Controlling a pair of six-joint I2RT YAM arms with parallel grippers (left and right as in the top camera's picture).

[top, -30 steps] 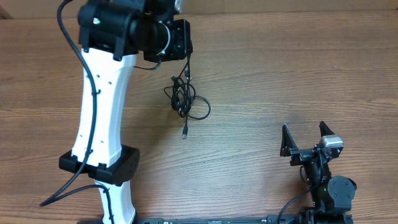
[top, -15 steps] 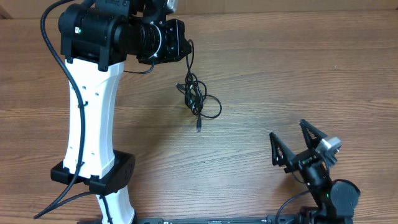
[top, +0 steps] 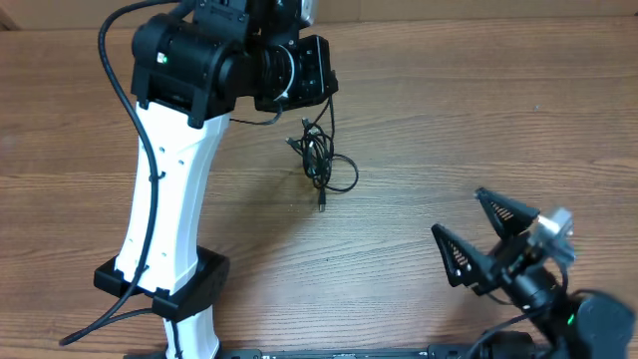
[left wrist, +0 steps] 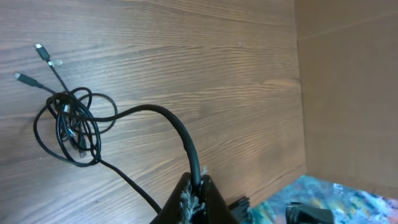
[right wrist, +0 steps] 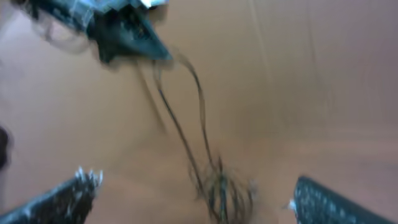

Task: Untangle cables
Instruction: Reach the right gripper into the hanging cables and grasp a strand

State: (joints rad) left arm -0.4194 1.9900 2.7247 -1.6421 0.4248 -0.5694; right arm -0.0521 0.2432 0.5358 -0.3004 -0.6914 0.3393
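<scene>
The cables point(top: 321, 165) are a small tangled bundle of thin black cords hanging from my left gripper, with a plug end dangling at the bottom. In the left wrist view the bundle point(left wrist: 71, 121) sits at the left with two plug ends sticking out, and one strand runs up into my left gripper point(left wrist: 198, 186), which is shut on it. My left gripper point(top: 317, 95) is above the bundle in the overhead view. My right gripper point(top: 483, 231) is open and empty at the lower right. Its blurred wrist view shows the cables point(right wrist: 217, 186) hanging ahead between the open fingers point(right wrist: 193, 193).
The white left arm point(top: 174, 199) stands at the left over the wooden table point(top: 449, 120). A cardboard wall point(left wrist: 348, 87) and a colourful surface point(left wrist: 323, 202) lie at the table's far edge.
My left gripper has moved a little to the right with the cables. My right gripper has swung up and turned towards the bundle, still open.
</scene>
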